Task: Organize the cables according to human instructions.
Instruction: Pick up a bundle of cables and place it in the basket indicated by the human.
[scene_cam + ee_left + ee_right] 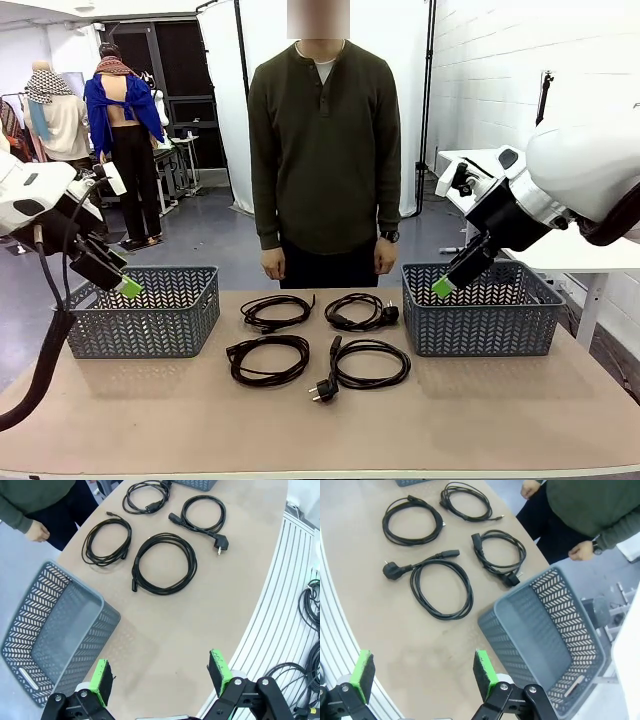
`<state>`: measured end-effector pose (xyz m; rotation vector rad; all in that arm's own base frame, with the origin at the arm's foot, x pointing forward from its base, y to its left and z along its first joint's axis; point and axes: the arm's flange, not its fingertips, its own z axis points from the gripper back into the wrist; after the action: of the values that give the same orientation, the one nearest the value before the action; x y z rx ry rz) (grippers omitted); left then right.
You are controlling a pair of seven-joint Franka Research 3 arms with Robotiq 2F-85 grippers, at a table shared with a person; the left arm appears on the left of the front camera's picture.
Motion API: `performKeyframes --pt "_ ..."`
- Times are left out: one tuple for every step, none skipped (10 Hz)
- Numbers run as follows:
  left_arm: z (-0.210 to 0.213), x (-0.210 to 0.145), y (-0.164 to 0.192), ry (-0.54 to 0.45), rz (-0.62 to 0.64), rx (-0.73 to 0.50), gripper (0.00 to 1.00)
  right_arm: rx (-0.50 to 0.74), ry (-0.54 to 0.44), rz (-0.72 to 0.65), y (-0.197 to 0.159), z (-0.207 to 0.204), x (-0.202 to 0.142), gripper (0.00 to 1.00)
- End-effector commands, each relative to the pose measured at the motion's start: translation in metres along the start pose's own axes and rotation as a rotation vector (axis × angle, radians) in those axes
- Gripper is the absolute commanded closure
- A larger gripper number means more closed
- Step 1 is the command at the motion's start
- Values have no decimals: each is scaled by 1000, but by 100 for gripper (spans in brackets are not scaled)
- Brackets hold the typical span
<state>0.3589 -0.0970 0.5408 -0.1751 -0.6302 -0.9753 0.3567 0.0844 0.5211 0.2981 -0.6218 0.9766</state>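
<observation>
Four black cables lie coiled mid-table in two rows: back left [272, 325], back right [386, 315], front left [268, 380], front right [370, 384] with its plug toward me. The person [323, 150] stands behind them, arms down. My left gripper [128, 288] hovers open over the left basket's near side, apart from every cable. My right gripper [443, 287] hangs open at the right basket's left wall. The left wrist view has its gripper [162, 680] above bare table, the cables [165, 591] farther off. In the right wrist view, the gripper [422, 671] is likewise short of a cable [445, 616].
A grey mesh basket [150, 330] stands at the table's left and another [490, 325] at the right, both empty inside as far as I see. The person's hand [582, 550] hangs behind the table, left of the right basket [520, 645]. Loose cords [310, 605] lie off the table's near edge.
</observation>
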Motion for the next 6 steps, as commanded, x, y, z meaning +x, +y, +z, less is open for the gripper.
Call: performKeyframes --pt "-3 -2 1 -20 -4 2 0 15 -16 -1 -1 -1 1 0" --pt "-3 -2 1 -20 -4 2 0 15 -16 -1 -1 -1 1 0" --pt "-3 -2 1 -20 -4 2 0 15 -16 -1 -1 -1 1 0" --pt "-3 -2 1 -20 -4 2 0 15 -16 -1 -1 -1 1 0" --pt "-3 -2 1 -20 -4 2 0 15 -16 -1 -1 -1 1 0" --pt "-3 -2 1 -20 -4 2 0 15 -16 -1 -1 -1 1 0"
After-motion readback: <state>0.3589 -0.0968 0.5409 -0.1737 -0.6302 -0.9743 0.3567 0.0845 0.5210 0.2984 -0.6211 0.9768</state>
